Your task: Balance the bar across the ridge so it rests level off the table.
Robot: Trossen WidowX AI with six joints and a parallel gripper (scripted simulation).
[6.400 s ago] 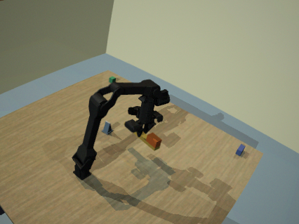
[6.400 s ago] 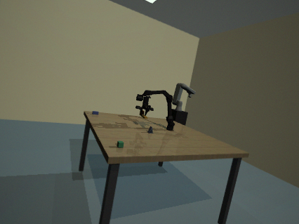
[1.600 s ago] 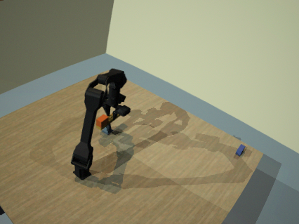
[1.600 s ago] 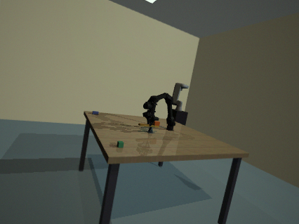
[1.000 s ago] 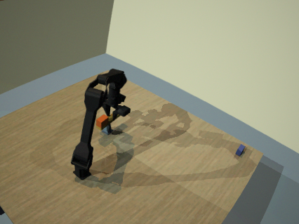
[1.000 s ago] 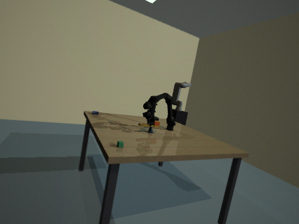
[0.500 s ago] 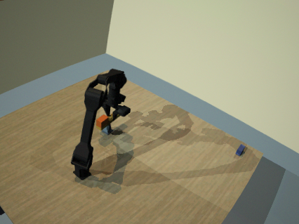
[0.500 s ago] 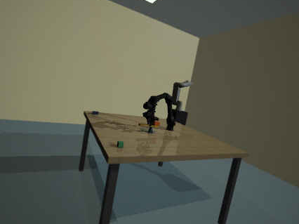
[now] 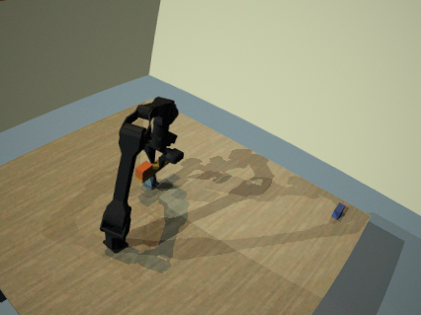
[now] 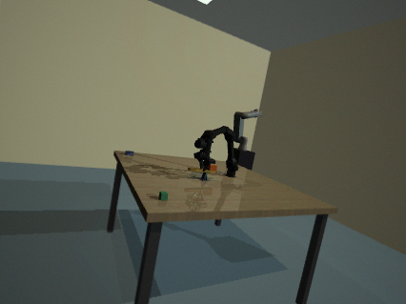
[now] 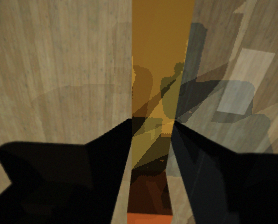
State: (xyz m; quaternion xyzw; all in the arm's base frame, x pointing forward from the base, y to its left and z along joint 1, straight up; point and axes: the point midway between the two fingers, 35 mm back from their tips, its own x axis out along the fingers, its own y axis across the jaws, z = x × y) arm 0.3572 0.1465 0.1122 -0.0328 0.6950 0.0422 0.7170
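- Bar-balancing ground is the wooden bench (image 9: pixel 257 274), its top streaked with overlapping shadows; in the exterior view it stands on dark legs.
- The black arm (image 9: pixel 126 175) rises from its base at about 7 o'clock of the top view's centre and bends over, its wrist pointing down.
- The pincer (image 11: pixel 152 135) is clamped on the yellow bar (image 11: pixel 162 60); in the wrist view the two dark fingers press its long sides.
- The bar has an orange end (image 9: pixel 144 171), which shows just beside the arm in the top view; it hangs in the grip over the ridge (image 9: pixel 149 184), a small blue wedge. Whether bar and ridge touch cannot be told.
- A blue block (image 9: pixel 338 210) lies well apart, at 4 o'clock near the bench edge.
- A green cube (image 10: pixel 163 195) sits near the front edge in the exterior view.
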